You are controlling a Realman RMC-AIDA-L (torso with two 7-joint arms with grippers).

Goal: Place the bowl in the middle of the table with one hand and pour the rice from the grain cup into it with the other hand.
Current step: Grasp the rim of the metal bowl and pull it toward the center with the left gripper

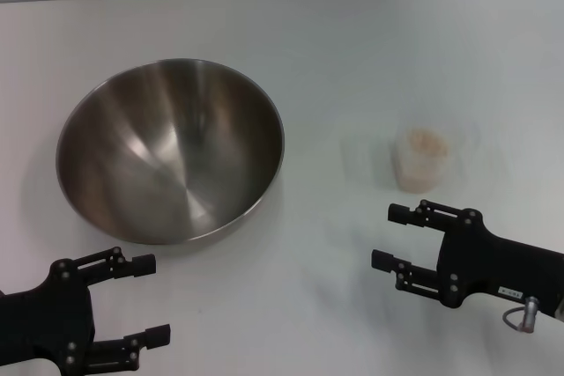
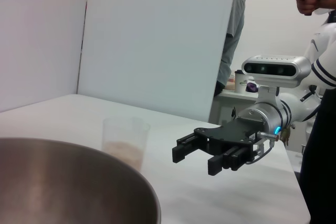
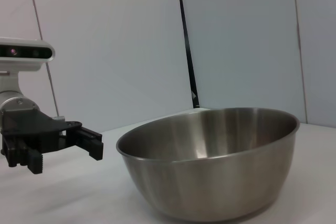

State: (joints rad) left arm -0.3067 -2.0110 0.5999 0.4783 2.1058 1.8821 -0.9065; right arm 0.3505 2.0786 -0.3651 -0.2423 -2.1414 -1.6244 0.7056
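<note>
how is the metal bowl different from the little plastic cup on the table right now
The bowl is shiny stainless steel; the grain cup is clear plastic. The bowl is far wider than the cup. The bowl looks empty, while the cup holds rice. The bowl sits toward the robot's left, near the left gripper; the cup sits to the right, near the right gripper. Both stand upright on the table, ungrasped.

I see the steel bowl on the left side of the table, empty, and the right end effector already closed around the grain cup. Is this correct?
Not quite. In the head view the right end effector is open and apart from the grain cup, just short of it. The rest holds: the bowl sits left on the table, empty.
</note>
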